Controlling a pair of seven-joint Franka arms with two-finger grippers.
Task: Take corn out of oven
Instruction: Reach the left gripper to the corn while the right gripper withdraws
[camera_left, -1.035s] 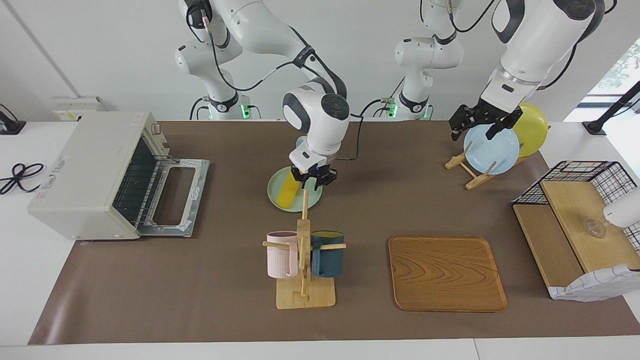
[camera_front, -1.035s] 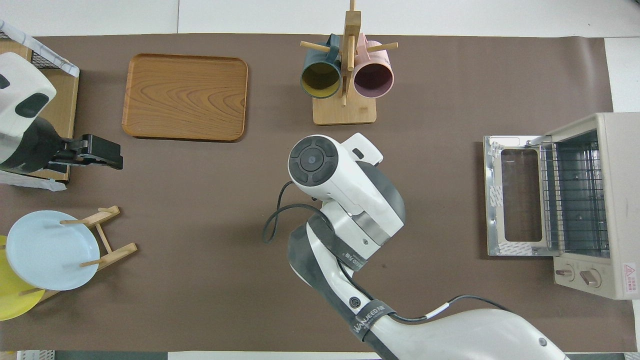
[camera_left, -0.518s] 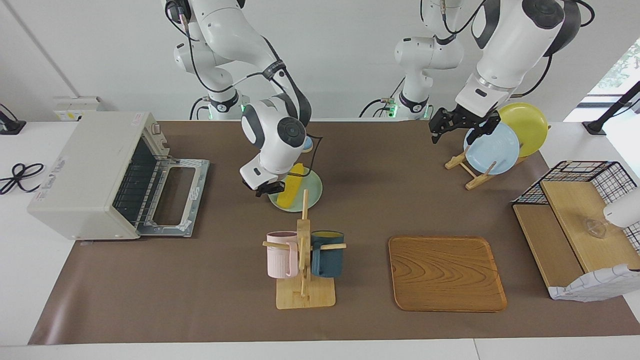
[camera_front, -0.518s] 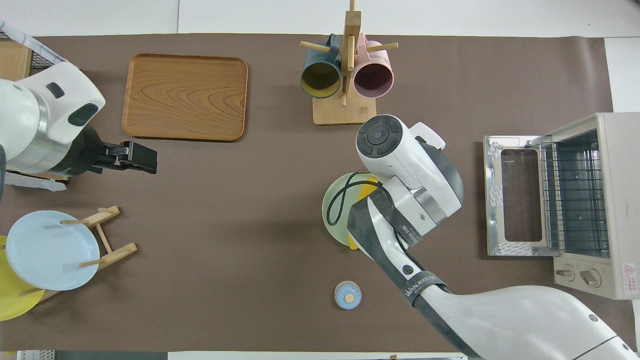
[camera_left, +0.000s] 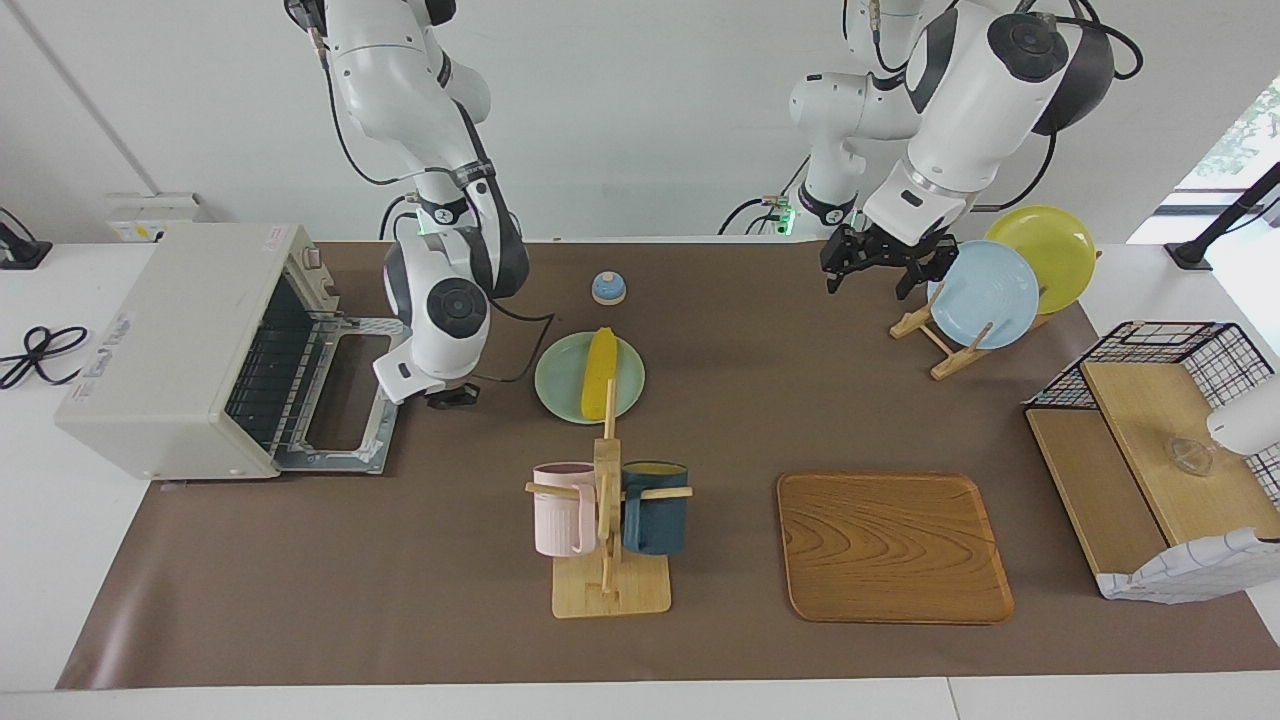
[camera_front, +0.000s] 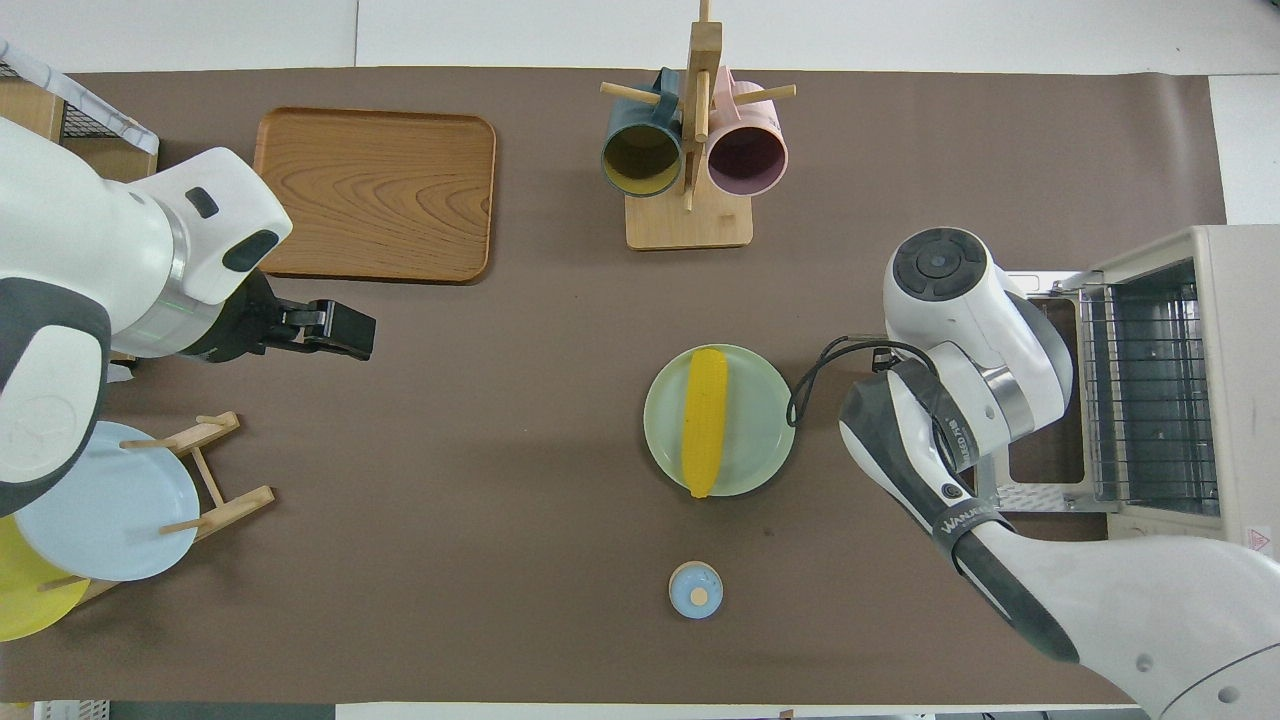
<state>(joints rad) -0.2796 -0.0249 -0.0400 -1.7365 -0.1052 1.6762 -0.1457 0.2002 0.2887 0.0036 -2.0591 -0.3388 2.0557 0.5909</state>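
Corn (camera_left: 598, 373) rests on green plate (camera_left: 560, 385), oven (camera_left: 190, 345) open; right gripper (camera_left: 452, 397) pinched empty, left gripper (camera_left: 877, 262) spread empty. You risk clipping door (camera_left: 345, 400).

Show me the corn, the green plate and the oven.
corn (camera_front: 704, 420): overhead view, middle of the cob.
green plate (camera_front: 765, 420): overhead view, bare surface beside the cob.
oven (camera_left: 170, 340): facing view, top panel.
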